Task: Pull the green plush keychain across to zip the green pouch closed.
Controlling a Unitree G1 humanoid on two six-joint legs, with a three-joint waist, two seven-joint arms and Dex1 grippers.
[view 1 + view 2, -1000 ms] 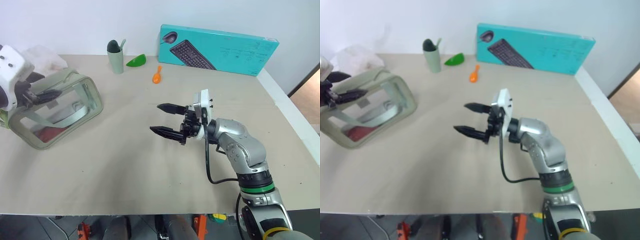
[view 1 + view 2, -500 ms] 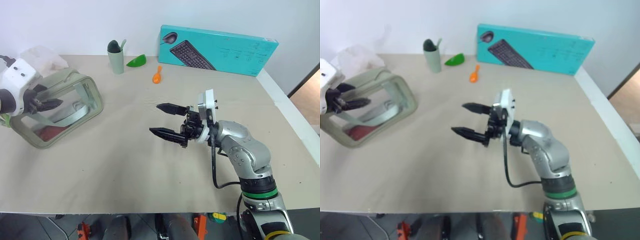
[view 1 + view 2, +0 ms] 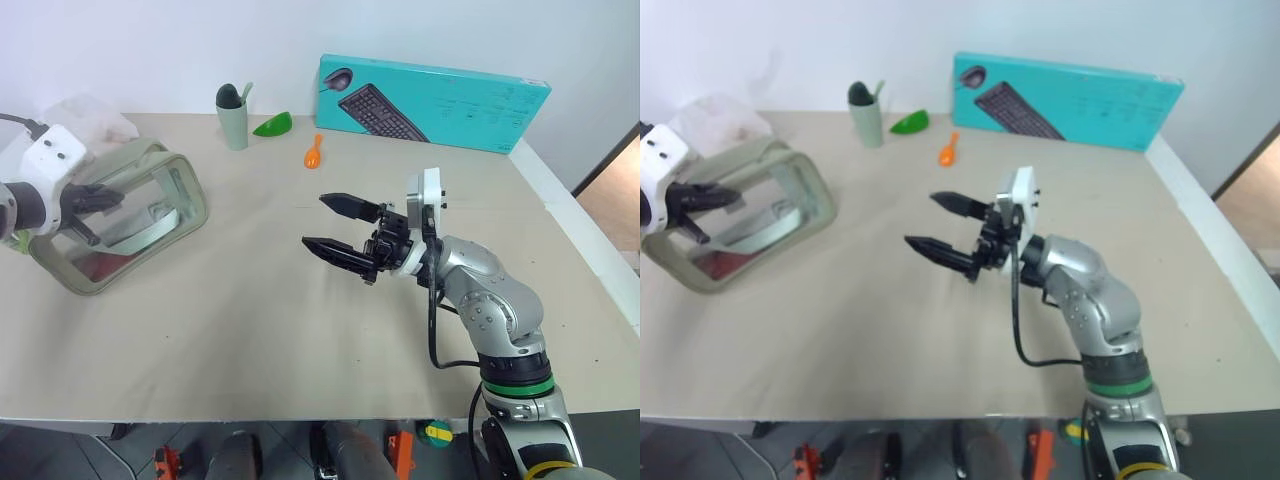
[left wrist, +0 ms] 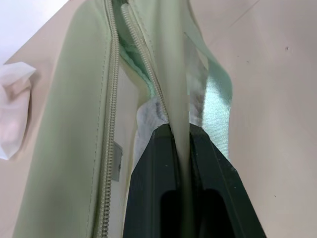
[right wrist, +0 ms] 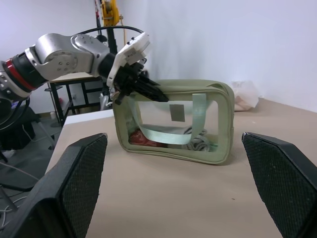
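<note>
The green pouch lay on its side at the left end of the table, a boxy bag of pale sage fabric with rounded corners, a clear plastic window, a flat mint strap across that window and a toothed zipper running along its soft upper panel. Through the window a red item and some pale cord were partly visible, though their shapes were hard to make out. The left gripper sat at the pouch's top edge with its black fingers pinched tight on a thin ridge of the pouch's fabric rim. The green plush keychain could not be made out on the pouch. To the right of the pouch, well apart from it, the right gripper hung above the bare tabletop with its two pointed, textured black fingers spread wide and holding nothing, aimed back toward the pouch.
</note>
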